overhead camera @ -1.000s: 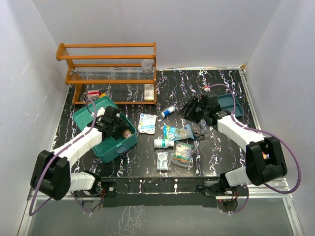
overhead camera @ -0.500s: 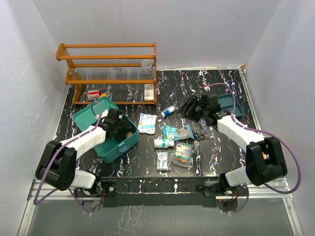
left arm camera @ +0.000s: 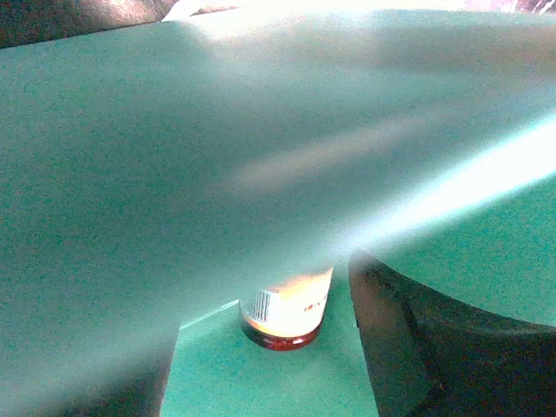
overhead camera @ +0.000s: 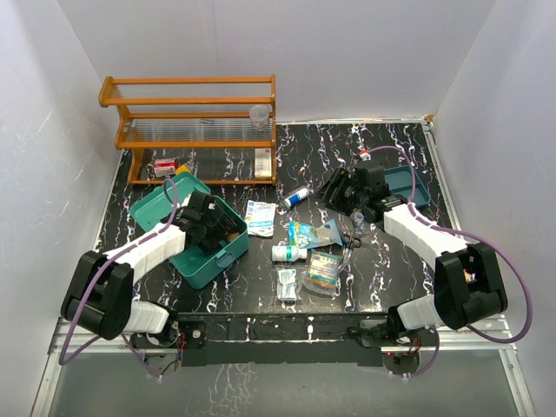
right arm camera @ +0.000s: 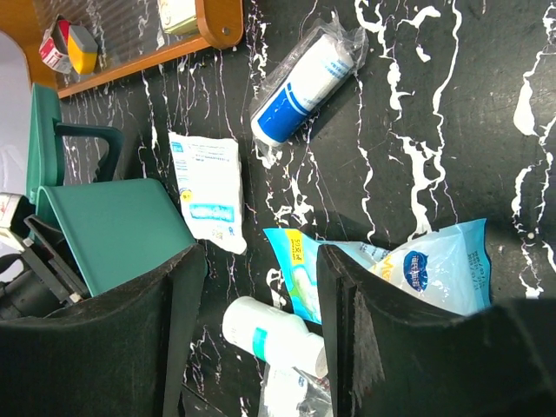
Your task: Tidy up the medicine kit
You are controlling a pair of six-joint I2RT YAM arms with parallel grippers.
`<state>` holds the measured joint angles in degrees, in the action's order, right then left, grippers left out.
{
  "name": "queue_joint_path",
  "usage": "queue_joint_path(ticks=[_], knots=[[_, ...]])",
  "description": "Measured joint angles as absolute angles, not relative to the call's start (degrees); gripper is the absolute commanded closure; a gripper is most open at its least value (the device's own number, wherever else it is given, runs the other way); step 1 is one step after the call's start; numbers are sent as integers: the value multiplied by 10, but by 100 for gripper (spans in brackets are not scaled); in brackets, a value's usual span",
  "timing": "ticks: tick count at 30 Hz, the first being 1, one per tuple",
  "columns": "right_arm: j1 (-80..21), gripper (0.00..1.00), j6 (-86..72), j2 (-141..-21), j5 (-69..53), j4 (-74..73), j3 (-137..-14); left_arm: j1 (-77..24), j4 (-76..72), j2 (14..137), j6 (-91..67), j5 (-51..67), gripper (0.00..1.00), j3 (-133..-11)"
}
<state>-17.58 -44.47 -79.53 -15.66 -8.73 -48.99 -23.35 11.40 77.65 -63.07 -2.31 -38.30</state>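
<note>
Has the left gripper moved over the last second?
Yes: the left gripper has slid slightly away from the wooden rack, toward the near edge, inside the open green box.

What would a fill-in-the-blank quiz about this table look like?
1. The teal medicine kit sits with its lid ___.
2. Inside it, the amber bottle has a ribbed ___ cap.
3. The wooden rack stands at the back ___ corner of the table.
4. The white bottle near the middle lies on its ___.

Missing words: open; white; left; side.
</note>
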Motion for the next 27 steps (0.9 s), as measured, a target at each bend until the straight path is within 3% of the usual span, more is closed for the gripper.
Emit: queue_joint_path(ticks=[9, 14, 21, 27], knots=[[-176, 46, -427, -795, -138, -93, -494, -234, 223, 737, -584, -43, 22, -459], [-176, 46, -421, -796, -132, -95, -496, -234, 289, 689, -522, -53, 26, -509], [-176, 46, -421, -796, -131, -96, -501, -234, 286, 590, -363, -20, 23, -519], [-176, 46, -421, -796, -118, -96, -502, -243, 245, 588, -234, 61, 28, -555]])
